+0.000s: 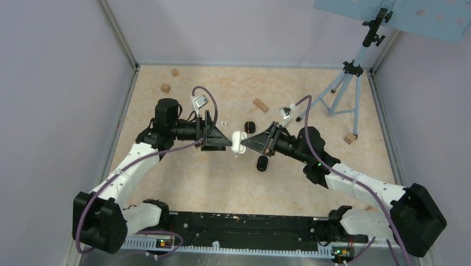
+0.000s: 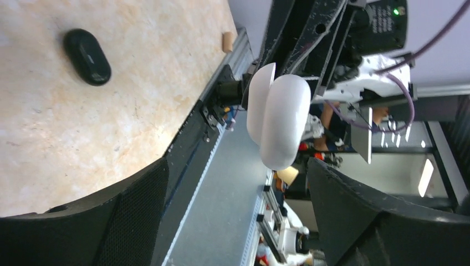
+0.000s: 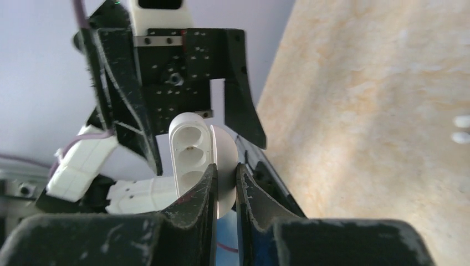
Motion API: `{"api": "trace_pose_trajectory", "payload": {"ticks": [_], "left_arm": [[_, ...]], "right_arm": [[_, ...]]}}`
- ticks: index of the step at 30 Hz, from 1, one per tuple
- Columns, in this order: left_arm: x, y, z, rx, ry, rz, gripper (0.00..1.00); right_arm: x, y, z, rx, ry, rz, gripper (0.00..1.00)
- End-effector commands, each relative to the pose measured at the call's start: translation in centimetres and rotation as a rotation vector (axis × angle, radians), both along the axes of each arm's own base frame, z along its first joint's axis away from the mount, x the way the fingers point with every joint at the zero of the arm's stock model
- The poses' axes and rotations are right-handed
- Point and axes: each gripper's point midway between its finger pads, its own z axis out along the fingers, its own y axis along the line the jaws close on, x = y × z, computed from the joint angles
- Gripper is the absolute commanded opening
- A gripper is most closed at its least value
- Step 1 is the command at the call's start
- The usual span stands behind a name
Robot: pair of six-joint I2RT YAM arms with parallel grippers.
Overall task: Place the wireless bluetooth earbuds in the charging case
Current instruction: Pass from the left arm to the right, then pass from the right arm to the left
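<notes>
A white charging case (image 1: 238, 143) hangs in the air at the table's middle, lid swung open. My right gripper (image 3: 225, 166) is shut on it: one half sits between the fingers, while the half with the three empty wells (image 3: 188, 147) lies left of them. My left gripper (image 2: 238, 166) faces it from the other side, open wide. The case (image 2: 282, 122) hangs just beyond its fingertips, apart from both. Two tiny white earbuds (image 3: 460, 128) lie on the table, also seen as small white specks (image 1: 223, 123) behind the grippers.
Two black oval cases lie near the grippers, one behind (image 1: 250, 125) and one in front (image 1: 262, 163); one shows in the left wrist view (image 2: 87, 49). Tan wooden blocks (image 1: 260, 104) (image 1: 165, 88) (image 1: 350, 138) are scattered about. A tripod (image 1: 343, 84) stands at the back right.
</notes>
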Motion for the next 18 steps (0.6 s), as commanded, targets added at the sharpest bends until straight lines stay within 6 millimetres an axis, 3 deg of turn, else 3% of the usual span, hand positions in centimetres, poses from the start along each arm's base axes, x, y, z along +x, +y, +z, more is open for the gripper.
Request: {"api": "trace_pose_trajectory", "payload": {"ticks": [1, 8, 18], "left_arm": [[1.5, 0.8, 1.0, 0.085, -0.18, 0.115, 0.98], [1.9, 1.5, 1.2, 0.164, -0.291, 0.234, 0.99], [2.8, -1.2, -1.5, 0.336, -0.289, 0.301, 0.99]], "right_arm": [[1.5, -1.8, -2.3, -0.233, 0.051, -0.114, 0.0], [1.8, -2.8, -3.6, -0.379, 0.099, -0.17, 0.0], [1.6, -1.6, -3.8, -0.473, 0.1, -0.172, 0.0]]}}
